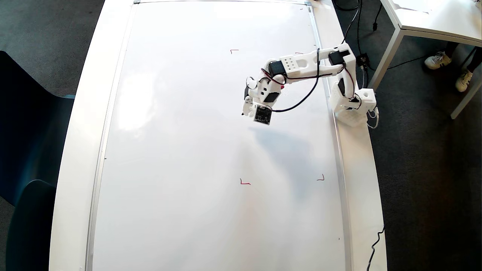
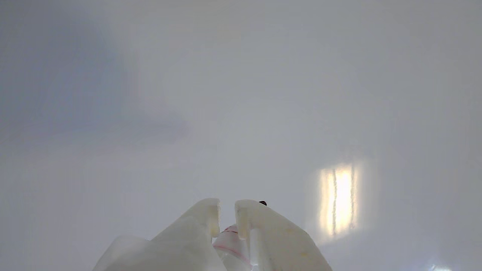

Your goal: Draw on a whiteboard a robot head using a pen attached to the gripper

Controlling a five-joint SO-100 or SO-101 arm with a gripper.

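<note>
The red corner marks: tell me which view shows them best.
The overhead view. On the whiteboard it shows three red corner marks clearly, and a fourth partly behind the arm. The wrist view shows none: only bare glossy board beyond the gripper and a bit of the pen between its fingers.

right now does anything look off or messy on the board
Nothing stands out. The board is clean apart from its red corner marks, with no drawing yet; the pincer hangs over it.
</note>
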